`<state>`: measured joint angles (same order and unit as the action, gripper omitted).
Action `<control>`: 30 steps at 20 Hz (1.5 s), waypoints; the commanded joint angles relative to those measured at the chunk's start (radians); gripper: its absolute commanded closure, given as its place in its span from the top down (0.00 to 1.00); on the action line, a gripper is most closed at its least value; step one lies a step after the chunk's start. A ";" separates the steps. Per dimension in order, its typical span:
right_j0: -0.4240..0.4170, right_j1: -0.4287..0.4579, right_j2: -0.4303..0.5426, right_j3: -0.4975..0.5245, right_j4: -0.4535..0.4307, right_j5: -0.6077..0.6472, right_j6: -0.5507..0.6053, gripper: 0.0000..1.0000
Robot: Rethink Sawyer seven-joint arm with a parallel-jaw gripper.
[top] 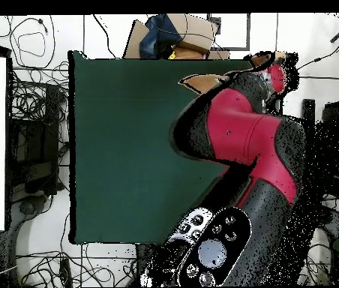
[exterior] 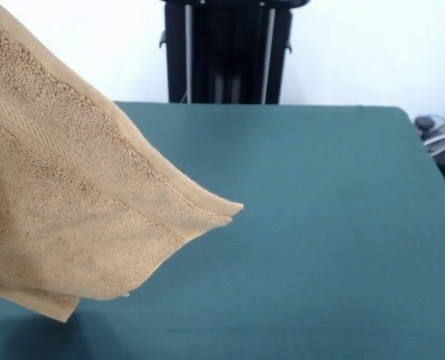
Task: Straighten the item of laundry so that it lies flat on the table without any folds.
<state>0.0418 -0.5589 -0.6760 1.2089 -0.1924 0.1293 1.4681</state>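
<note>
A tan-orange towel [exterior: 72,217] hangs in the air close to the front camera, filling the left side of that view, its doubled corner pointing out over the table [exterior: 320,225] and a woven band stripe running slantwise across it. It seems lifted clear of the green cloth, with a faint shadow under its lowest tip, and it is still folded on itself, so the flattening is not yet done. From above, only a small tan patch of the towel [top: 199,82] shows, peeking from under the red and black arm [top: 240,135], which reaches across to the table's far corner. The pincer itself is hidden only from the front, beyond the edge; from overhead it shows at the arm's end by the red cuff, clamped on the cloth; the hanging towel is held by it from above. The rest of the table lies bare, well away from the arm's end. Behind the table stands the robot's black pedestal [exterior: 230,52].
</note>
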 commanded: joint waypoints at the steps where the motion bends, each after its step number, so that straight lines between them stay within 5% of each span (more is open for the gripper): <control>1: 0.030 0.028 -0.015 -0.015 0.072 0.116 0.246 0.00; 13: 0.064 0.100 -0.091 -0.052 0.158 0.112 0.254 0.00; 30: 0.126 0.115 -0.087 0.197 0.221 -0.194 0.345 0.00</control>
<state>0.1459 -0.4650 -0.8003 1.2531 -0.0332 0.0203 1.4696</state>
